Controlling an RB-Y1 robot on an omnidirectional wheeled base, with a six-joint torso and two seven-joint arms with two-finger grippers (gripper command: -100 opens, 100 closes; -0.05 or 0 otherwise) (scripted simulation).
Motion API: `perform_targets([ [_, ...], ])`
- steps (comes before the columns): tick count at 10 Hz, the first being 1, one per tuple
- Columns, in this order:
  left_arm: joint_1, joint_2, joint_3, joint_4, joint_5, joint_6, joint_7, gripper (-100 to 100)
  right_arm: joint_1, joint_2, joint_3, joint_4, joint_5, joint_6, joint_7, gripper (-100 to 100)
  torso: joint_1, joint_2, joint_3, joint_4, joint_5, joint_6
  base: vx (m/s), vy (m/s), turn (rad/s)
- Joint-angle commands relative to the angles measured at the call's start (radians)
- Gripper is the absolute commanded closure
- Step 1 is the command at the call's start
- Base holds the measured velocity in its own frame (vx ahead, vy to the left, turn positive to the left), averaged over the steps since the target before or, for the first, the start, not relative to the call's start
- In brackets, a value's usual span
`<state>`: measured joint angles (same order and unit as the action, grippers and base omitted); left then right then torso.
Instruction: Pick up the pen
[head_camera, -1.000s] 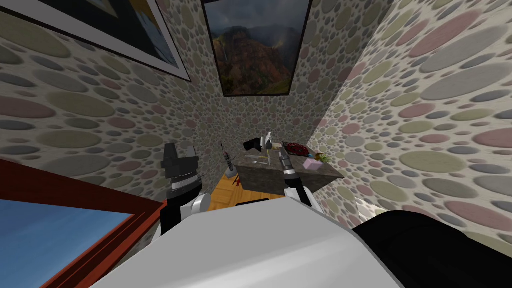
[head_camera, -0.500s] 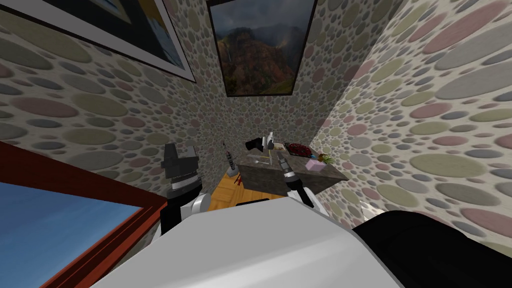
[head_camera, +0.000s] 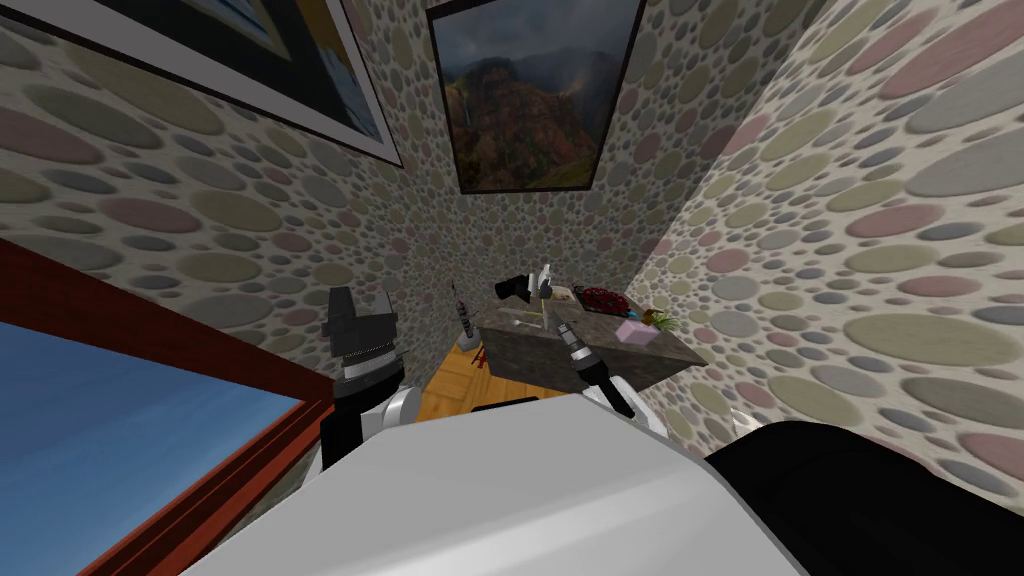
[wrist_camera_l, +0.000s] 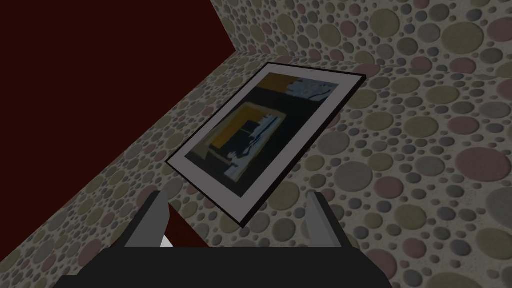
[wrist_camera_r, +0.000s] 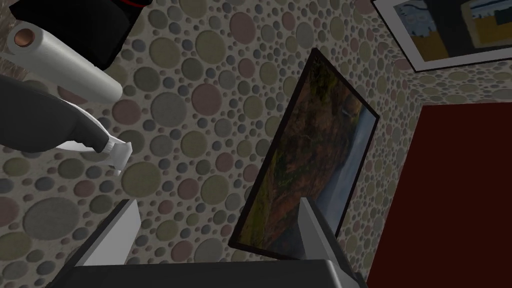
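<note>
A dark stone-topped table (head_camera: 600, 352) stands in the room's corner ahead. On it lies a thin pale yellow stick (head_camera: 545, 316), possibly the pen, beside some pale flat items. My right gripper (head_camera: 563, 327) hovers over the table's near edge, just right of that stick. Its fingers (wrist_camera_r: 125, 227) stand open with nothing between them, pointing at the wall above the table. My left gripper (head_camera: 360, 300) is raised at my left, away from the table, and is open (wrist_camera_l: 235, 225) and empty.
The table also carries a black object (head_camera: 510, 287), a white spray bottle (head_camera: 543, 280), a paper roll (wrist_camera_r: 65, 65), a red item (head_camera: 600, 297), a pink box (head_camera: 634, 332) and a small plant (head_camera: 660, 320). A dark stand (head_camera: 462, 322) rises from the wooden floor (head_camera: 450, 385) left of the table.
My head view has swung a little, shifting the table and pictures rightward. My right gripper has come slightly lower and nearer the table's front edge. The left arm holds still.
</note>
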<state>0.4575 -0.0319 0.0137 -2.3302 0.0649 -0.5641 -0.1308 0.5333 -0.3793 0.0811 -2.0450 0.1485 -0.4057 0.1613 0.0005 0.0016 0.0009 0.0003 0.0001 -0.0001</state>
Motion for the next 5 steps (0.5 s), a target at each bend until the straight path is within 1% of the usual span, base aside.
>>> perform_targets([
  [1,0.000,0.000,0.000,0.000,0.000,0.000,0.000,0,0.000,-0.036,0.001,0.021,0.005,-0.010,0.002,-100,0.000,0.000,0.000,0.000,0.000,0.000,-0.020,0.011,0.035],
  [2,0.000,0.000,0.000,0.000,0.000,0.000,0.000,0,0.002,-0.074,0.007,0.052,0.017,-0.018,0.005,-100,0.000,0.000,0.000,0.000,0.000,0.000,-0.027,0.020,0.088],
  [3,0.000,0.000,0.000,0.000,0.000,0.000,0.000,0,0.002,-0.091,0.007,0.052,0.017,-0.018,0.005,-100,0.000,0.000,0.000,0.000,0.000,0.000,-0.026,0.018,0.042],
  [4,0.000,0.000,0.000,0.000,0.000,0.000,0.000,0,0.004,-0.127,0.012,0.084,0.030,-0.027,0.008,-100,0.000,0.000,0.000,0.000,0.000,0.000,-0.028,0.020,0.089],
  [5,0.000,0.000,0.000,0.000,0.000,0.000,0.000,0,0.004,-0.147,0.012,0.084,0.030,-0.027,0.008,-100,0.000,0.000,0.000,0.000,0.000,0.000,-0.024,0.016,0.045],
])
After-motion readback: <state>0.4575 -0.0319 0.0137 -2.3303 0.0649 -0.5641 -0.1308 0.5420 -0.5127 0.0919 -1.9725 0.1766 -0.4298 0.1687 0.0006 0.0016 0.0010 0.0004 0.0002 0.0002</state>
